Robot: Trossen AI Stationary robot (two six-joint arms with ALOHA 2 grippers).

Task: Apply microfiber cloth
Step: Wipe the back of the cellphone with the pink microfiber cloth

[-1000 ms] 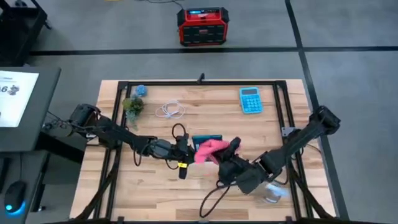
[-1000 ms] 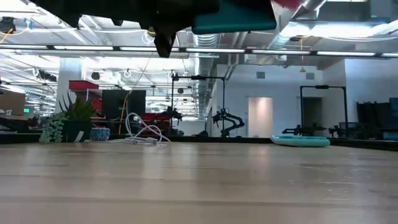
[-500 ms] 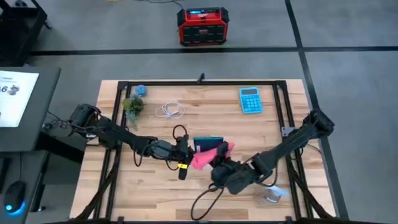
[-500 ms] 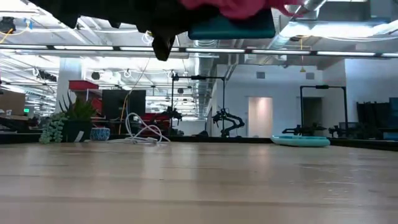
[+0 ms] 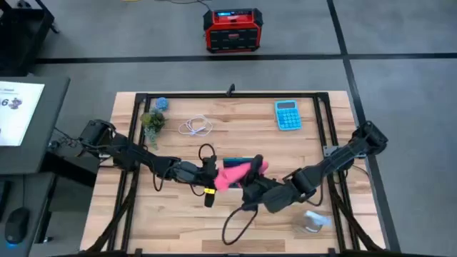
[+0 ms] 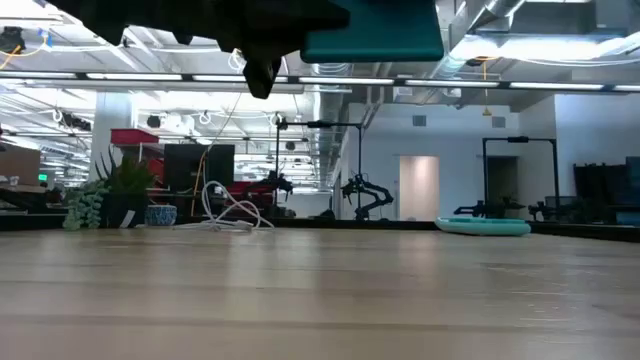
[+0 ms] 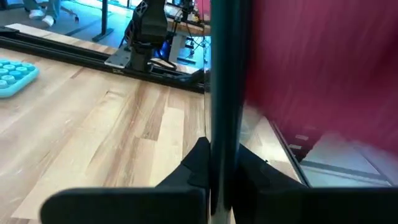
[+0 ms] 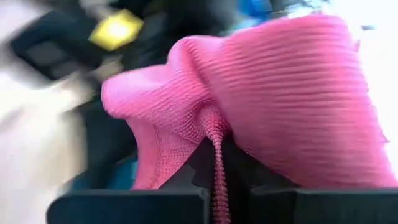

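Observation:
The phone, in a teal case [image 5: 230,161], is held up well clear of the table in the middle; its teal underside shows at the top of the low view [image 6: 370,35]. My left gripper [image 5: 211,171] is shut on the phone's left end. The pink microfiber cloth [image 5: 239,171] lies bunched against the phone, with my right gripper [image 5: 250,184] shut on it from the near-right. In the left wrist view the phone shows as a thin dark edge [image 7: 224,93] with the cloth [image 7: 311,74] against one face. My left gripper pinches the phone's end [image 7: 222,146] between its two fingers, one on each flat face. The fingers come in level from the table's left, along the phone. The phone is lifted clear of the table. My right gripper pinches a gathered fold of the cloth [image 8: 214,134] between its two fingers, several layers thick. The rest of the cloth [image 8: 280,93] bulges out beyond the fingertips and lies against the phone, clear of the table.
A blue calculator [image 5: 287,114] lies at the far right, a white cable [image 5: 195,127] and a small plant [image 5: 152,121] at the far left. A clear plastic item [image 5: 314,221] sits near the front right. A black cable [image 5: 232,228] loops below my right arm.
My right gripper has carried the pink cloth toward the table's left, onto and across the phone. The cloth has moved from the phone's right end to lie over its middle. The phone has stayed where it was.

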